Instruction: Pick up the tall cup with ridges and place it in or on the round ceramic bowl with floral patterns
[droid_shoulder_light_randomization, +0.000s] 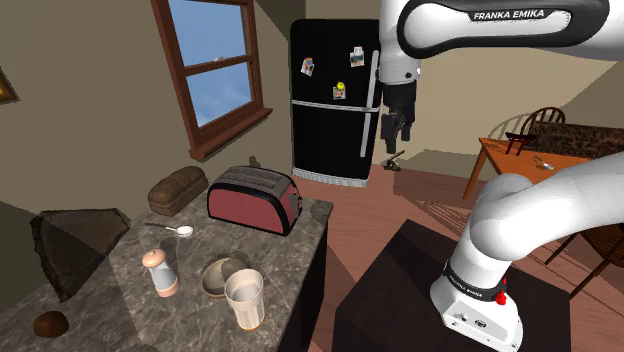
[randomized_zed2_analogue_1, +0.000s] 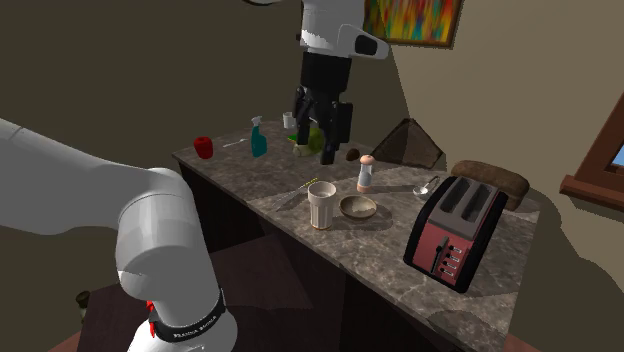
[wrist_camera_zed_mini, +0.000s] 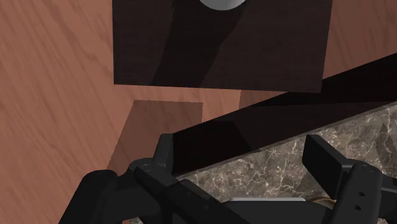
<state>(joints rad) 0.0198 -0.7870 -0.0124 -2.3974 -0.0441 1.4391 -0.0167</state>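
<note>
Shoulder view: the tall ridged cup (droid_shoulder_light_randomization: 244, 298) stands upright and pale near the edge of the stone surface (droid_shoulder_light_randomization: 285, 250). At its 11 o'clock, just beside it, sits the shallow round bowl (droid_shoulder_light_randomization: 224, 275); whether they touch is hard to tell. A shaker (droid_shoulder_light_randomization: 160, 272) stands at the bowl's 9 o'clock, a red toaster (droid_shoulder_light_randomization: 254, 198) at its 12. The tool (droid_shoulder_light_randomization: 395, 140) hangs high at the cup's 1 o'clock, well apart. In the wrist view its fingers (wrist_camera_zed_mini: 324, 159) are spread, released, grasping nothing, over the surface's edge and the wooden floor (wrist_camera_zed_mini: 51, 76).
</note>
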